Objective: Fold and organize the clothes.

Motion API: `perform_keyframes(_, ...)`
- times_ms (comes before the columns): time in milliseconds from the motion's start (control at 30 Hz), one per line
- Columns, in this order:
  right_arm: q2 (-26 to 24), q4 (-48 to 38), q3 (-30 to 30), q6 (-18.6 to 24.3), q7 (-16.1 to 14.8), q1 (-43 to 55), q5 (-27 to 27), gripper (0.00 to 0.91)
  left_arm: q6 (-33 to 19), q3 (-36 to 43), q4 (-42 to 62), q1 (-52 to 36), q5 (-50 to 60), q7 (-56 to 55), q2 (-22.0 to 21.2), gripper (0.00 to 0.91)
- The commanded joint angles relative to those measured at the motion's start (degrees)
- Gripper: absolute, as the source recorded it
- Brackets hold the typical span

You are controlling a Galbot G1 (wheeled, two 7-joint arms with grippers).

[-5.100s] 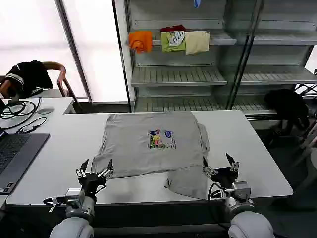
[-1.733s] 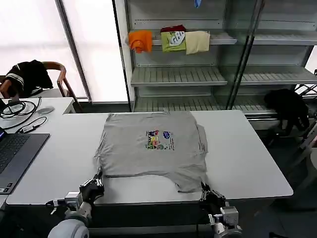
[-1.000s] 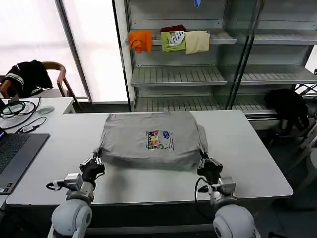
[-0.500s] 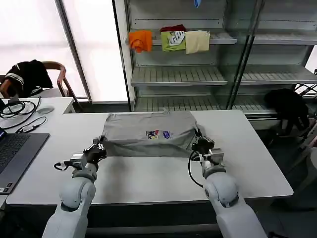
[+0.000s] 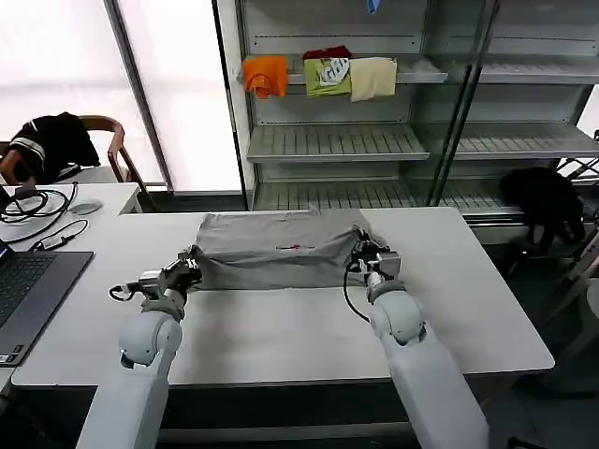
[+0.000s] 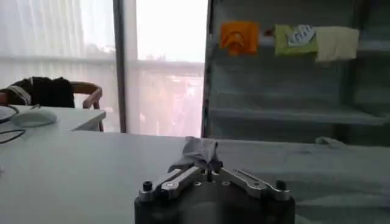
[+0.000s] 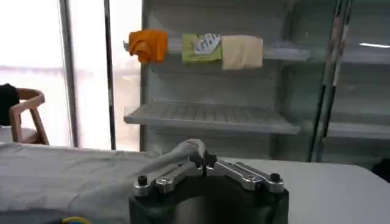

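The tabletop point(image 5: 281, 327) carries the grey T-shirt point(image 5: 271, 257), lying at its far middle and doubled over itself, with the front edge lifted toward the back so that the print is almost covered — to my judgement this is the step of folding the lower half over the upper half. The left tool point(image 5: 187, 268) is clamped on the shirt's left corner and the right tool point(image 5: 370, 254) on its right corner, both at the same height, probably to keep the fold line straight. The head view shows the whole shirt between the arms, while the wrist views show what it cannot — the pinched cloth between the closed fingers of the left tool point(image 6: 207, 172) and the right tool point(image 7: 204, 162).
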Motion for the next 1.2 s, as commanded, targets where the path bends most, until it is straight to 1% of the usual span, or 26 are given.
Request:
perform_keyframes(33, 0.93, -5.8, -0.42, -1.64, -0.2, 3.91, -0.78, 0.907, 0.37, 0.3, 5.37, -2.89, 0.09, 0.58, 0.06, 0.907)
perform_keyframes(167, 0.75, -5.85, -0.85, -4.94, -1.2, 3.89, -2.16, 0.907, 1.36, 0.42, 6.41, -3.59, 0.07, 1.09, 0.05, 0.907)
perform_keyframes(233, 1.45, -6.34, -0.66, -6.15, -1.12, 4.0, -2.27, 0.907, 3.36, 0.41, 6.38, -3.74, 0.04, 1.08, 0.1, 0.907)
perform_keyframes(267, 2.13, -6.82, -0.35, -6.94, -0.71, 4.2, -1.84, 0.907, 3.7, 0.39, 6.28, -3.73, 0.02, 1.0, 0.11, 0.907)
perform_keyframes(333, 2.77, -7.07, -0.14, -8.27, 0.09, 4.24, -0.5, 0.907, 6.18, 0.31, 5.18, -3.48, -0.25, 0.78, 0.33, 0.907)
perform_keyframes(367, 2.84, -7.02, -0.24, -8.27, 0.45, 4.09, 0.37, 0.907, 6.59, 0.32, 4.8, -3.41, -0.27, 0.61, 0.41, 0.907)
perform_keyframes(400, 2.97, -6.85, -0.33, -8.35, 1.47, 3.89, 1.93, 0.907, 7.08, 0.22, 4.3, -3.31, -0.4, 0.25, 0.46, 0.907)
perform_keyframes(433, 3.18, -6.83, -0.31, -8.36, 1.95, 3.82, 2.38, 0.907, 7.63, 0.12, 3.91, -3.13, -0.63, -0.1, 0.54, 0.907)
perform_keyframes(467, 3.8, -6.77, -0.12, -8.37, 3.43, 3.72, 4.31, 0.907, 7.64, 0.12, 3.16, -2.88, -0.77, -0.48, 0.67, 0.907)
perform_keyframes(567, 3.99, -6.14, 0.03, -8.29, 4.45, 3.19, 4.49, 0.907, 7.66, 0.13, 1.18, -1.5, -0.66, -0.97, 1.08, 0.907)
perform_keyframes(667, 2.5, -2.75, -0.19, -8.28, 4.66, 1.2, 4.08, 0.907, 7.68, 0.19, -1.92, 0.13, -0.48, -1.41, 1.16, 0.907)
perform_keyframes(867, -1.74, 6.33, -0.1, -8.3, 6.13, -4.1, 3.94, 0.907, 7.7, 0.48, -8.38, 4.84, 0.53, -1.66, 1.44, 0.907)
perform_keyframes(933, -3.33, 9.5, 0.02, -8.34, 6.3, -5.76, 3.97, 0.907, 7.68, 0.34, -9.01, 5.92, 1.27, -1.74, 1.48, 0.907)
perform_keyframes(1033, -5.39, 11.84, 0.44, -8.36, 6.5, -7.29, 4.1, 0.907, 7.67, 0.05, -9.21, 6.85, 1.41, -1.77, 1.68, 0.907)
perform_keyframes(1200, -8.02, 13.86, 1.09, -8.37, 6.82, -9.47, 4.88, 0.907, 7.63, -0.14, -8.12, 7.33, 2.29, -1.69, 1.78, 0.907)
